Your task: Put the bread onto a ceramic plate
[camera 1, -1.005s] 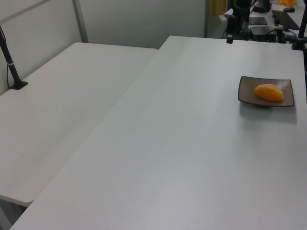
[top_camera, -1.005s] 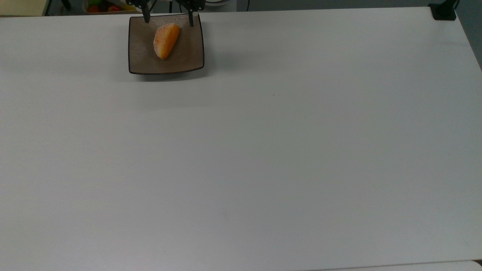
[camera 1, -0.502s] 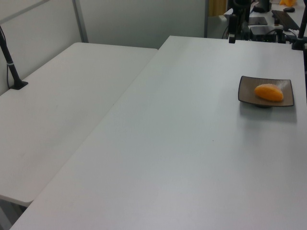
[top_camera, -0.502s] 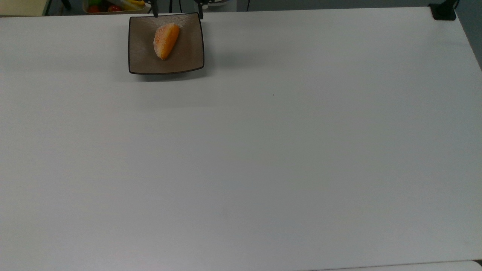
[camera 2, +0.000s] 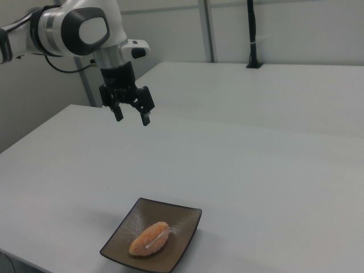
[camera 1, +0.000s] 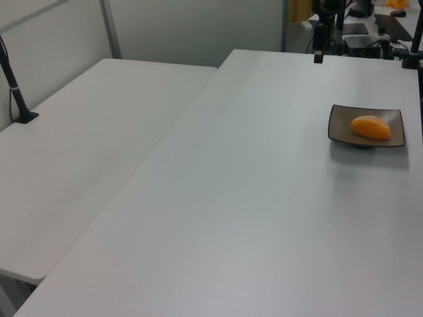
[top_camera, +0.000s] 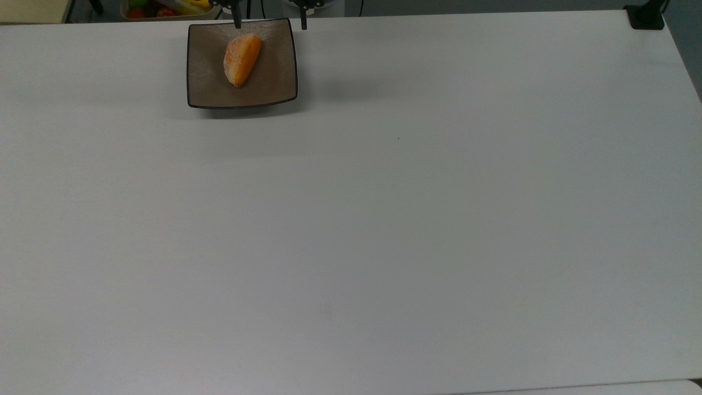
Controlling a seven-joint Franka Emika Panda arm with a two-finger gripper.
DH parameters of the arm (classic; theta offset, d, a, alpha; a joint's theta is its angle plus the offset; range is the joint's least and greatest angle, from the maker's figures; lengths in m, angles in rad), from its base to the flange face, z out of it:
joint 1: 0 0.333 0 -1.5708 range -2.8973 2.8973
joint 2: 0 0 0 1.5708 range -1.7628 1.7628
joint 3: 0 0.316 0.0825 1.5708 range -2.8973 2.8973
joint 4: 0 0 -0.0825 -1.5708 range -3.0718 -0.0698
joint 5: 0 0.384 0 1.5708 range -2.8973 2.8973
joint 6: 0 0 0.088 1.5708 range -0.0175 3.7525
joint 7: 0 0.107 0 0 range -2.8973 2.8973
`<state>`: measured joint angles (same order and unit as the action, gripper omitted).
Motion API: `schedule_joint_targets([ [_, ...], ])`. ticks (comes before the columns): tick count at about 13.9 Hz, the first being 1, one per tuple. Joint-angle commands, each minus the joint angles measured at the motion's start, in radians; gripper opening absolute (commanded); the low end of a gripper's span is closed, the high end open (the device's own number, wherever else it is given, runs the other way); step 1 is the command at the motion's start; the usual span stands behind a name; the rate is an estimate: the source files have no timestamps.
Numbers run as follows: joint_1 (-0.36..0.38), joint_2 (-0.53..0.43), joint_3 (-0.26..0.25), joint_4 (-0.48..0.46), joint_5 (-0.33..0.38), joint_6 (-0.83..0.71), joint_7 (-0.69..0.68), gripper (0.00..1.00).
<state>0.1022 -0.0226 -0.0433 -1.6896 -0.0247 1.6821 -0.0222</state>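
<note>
Bread [top_camera: 242,59] on ceramic plate [top_camera: 211,88]

No readable text, labels, brands, numbers or signs noted anywhere: none on my arm, none on the desk [top_camera: 384,219].

A wide white table [top_camera: 384,219] is carrying a single square ceramic plate [top_camera: 205,82] near the top view's upper-left edge; the plate is sitting flat on the table, holding a bread [top_camera: 242,59].
</note>
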Motion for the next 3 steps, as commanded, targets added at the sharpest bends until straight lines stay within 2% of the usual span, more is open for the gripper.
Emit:
schedule_joint_targets([
  [1, -0.021, 0.012, 0.011, 0.027, 0.006, -0.009, -0.024, 1.00],
  [3, -0.022, 0.010, 0.011, 0.025, 0.008, -0.002, -0.016, 1.00],
])
